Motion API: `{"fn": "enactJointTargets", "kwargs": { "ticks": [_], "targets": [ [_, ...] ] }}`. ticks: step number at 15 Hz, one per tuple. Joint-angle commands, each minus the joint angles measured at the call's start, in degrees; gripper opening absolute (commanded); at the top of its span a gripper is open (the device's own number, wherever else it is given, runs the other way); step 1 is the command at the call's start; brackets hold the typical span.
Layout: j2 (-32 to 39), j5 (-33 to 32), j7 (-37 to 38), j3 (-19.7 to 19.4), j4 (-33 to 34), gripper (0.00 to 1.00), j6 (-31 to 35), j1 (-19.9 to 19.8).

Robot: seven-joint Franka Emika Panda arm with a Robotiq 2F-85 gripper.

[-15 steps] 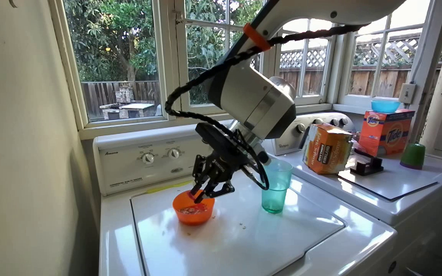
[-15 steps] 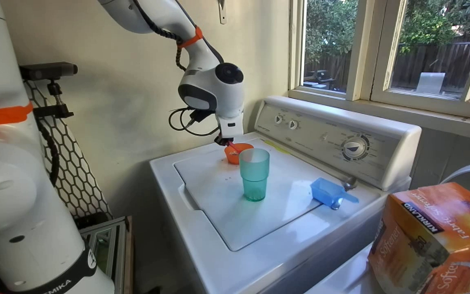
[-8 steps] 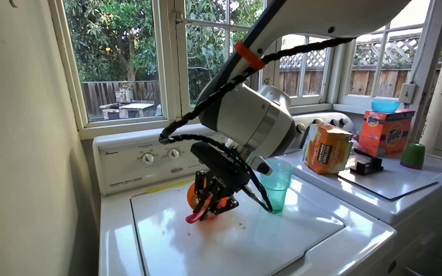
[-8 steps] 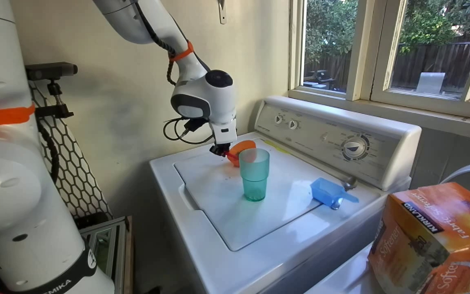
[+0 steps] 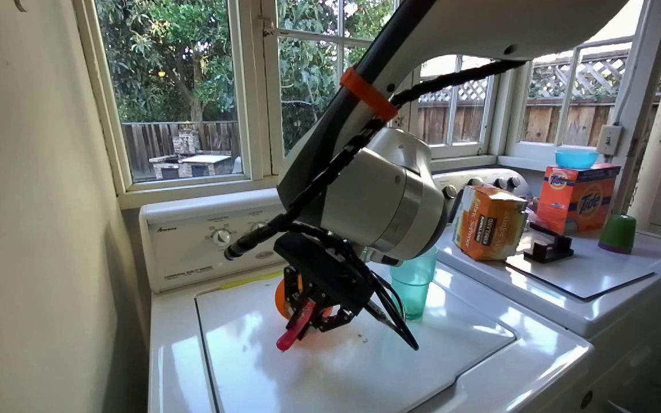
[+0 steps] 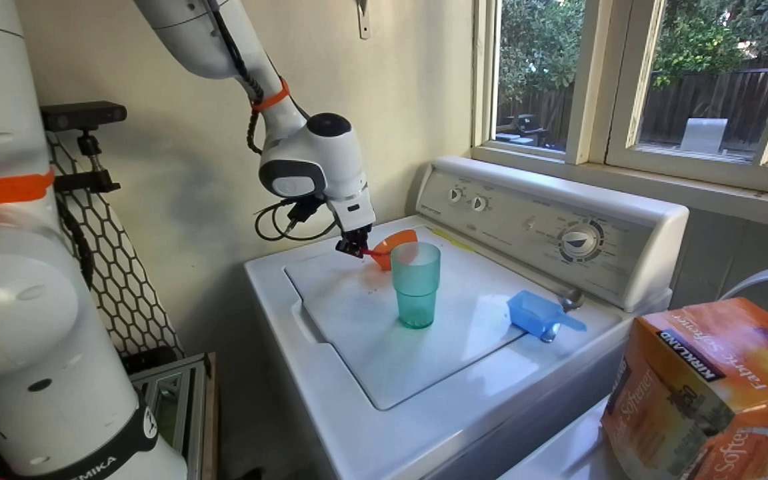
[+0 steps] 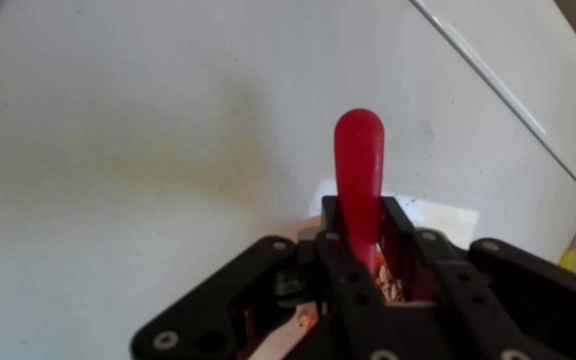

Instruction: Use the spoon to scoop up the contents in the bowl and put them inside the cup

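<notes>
Black two-finger gripper (image 7: 360,212): clenched on a red-pink plastic spoon (image 7: 359,145), one finger to each side of the handle, presumably so the scooping end is free to dig.
Spoon handle: butt end clear of the fingers, pointing away from the bowl; lying at a shallow angle in an exterior view, perhaps to work along the bowl's inner wall. Scooping end hidden by the gripper in the wrist view; its load is not visible.
Small shallow round orange plastic bowl (image 6: 401,239): on the glossy white washer lid (image 6: 351,320), tipped; probably levered by the spoon, and liable to overturn if pressed further.
Flaky contents (image 7: 389,286): in the bowl, glimpsed between the fingers; loose bits (image 5: 363,338) on the lid suggest spillage.
Translucent teal-green plastic tumbler (image 6: 416,293): upright, near the bowl but apart, likely set there for a short carry.
Blue plastic scoop (image 6: 535,311): well apart from the bowl, apparently out of use.
Step in hand: scooping, by judgement; next calls for levelling the spoon and letting the bowl settle before the carry.
</notes>
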Motion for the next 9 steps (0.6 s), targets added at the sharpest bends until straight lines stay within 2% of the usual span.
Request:
{"fn": "enactJointTargets", "kwargs": {
  "ticks": [1,6,9],
  "targets": [
    [-1.9,-5.0,2.9,-0.7,-2.2,0.06,3.7,1.9],
    [-2.8,-10.4,4.4,-2.3,-2.5,0.06,6.1,3.0],
    [-3.6,-16.1,7.2,-4.5,-4.0,0.06,7.3,4.0]
  ]
}}
